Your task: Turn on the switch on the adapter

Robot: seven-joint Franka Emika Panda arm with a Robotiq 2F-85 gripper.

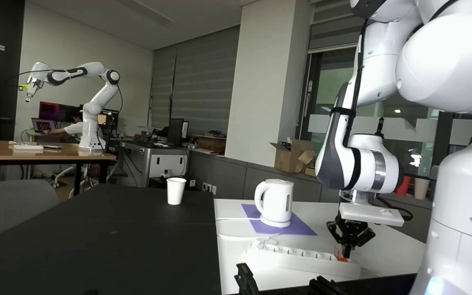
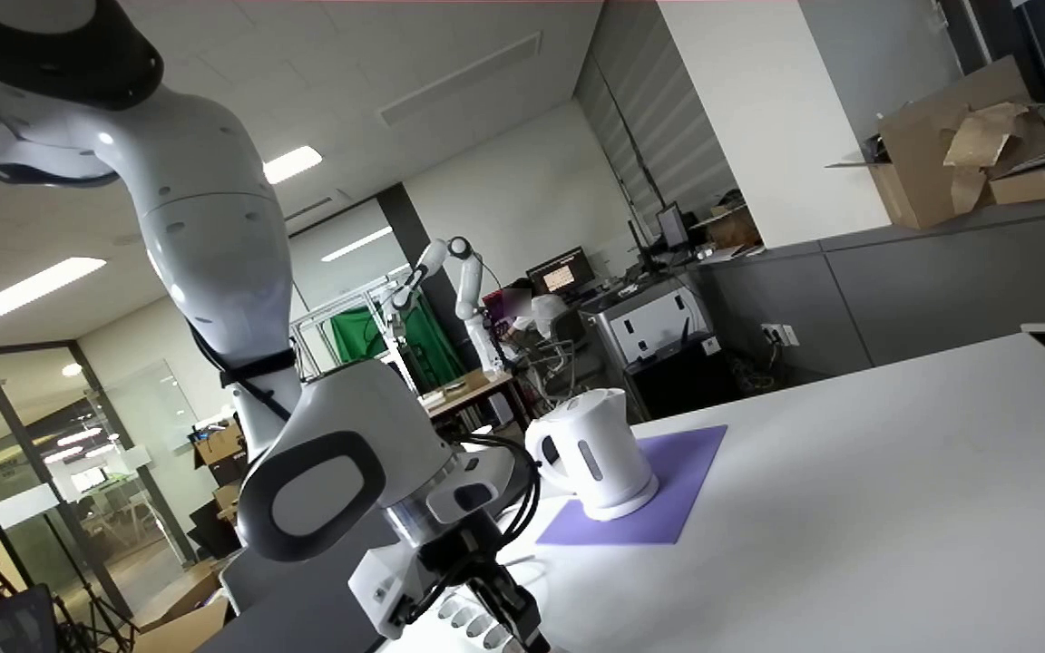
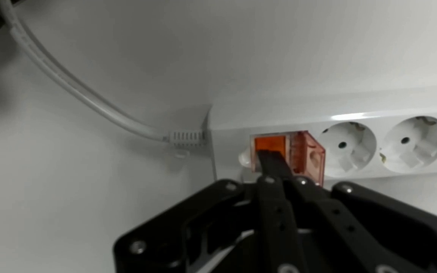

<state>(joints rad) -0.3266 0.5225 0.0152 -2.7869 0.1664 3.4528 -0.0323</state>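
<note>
Evidently, what I want is the small orange plastic rocker switch, set in the corded end of the long, narrow white plastic power strip. It calls for a push, I judge, not a grip: slick-faced, firm on its spring, likely to give with a snap. My black two-finger gripper is clenched to a narrow point, with nothing visible in its pinch, and in the wrist view its tip covers the switch's six o'clock side; whether they touch, I can't make out. Which half turns the power on, I can't see either. The thin, clear-red hinged plastic cover stands flipped back between three and four o'clock from the switch and looks brittle, so I should press straight down and spare it. The strip seems light enough to skid; its row of round white sockets runs toward three o'clock, and the thick white cord leaves toward nine, then bends to ten.

Under it lies the smooth white tabletop. In an exterior view, a white electric kettle stands on a flat purple sheet at ten o'clock from my gripper. Farther out, at nine from the kettle, a white paper cup stands on a matt black table; at one sits a brown cardboard box; and at ten another white robot arm rises from a wooden table.
</note>
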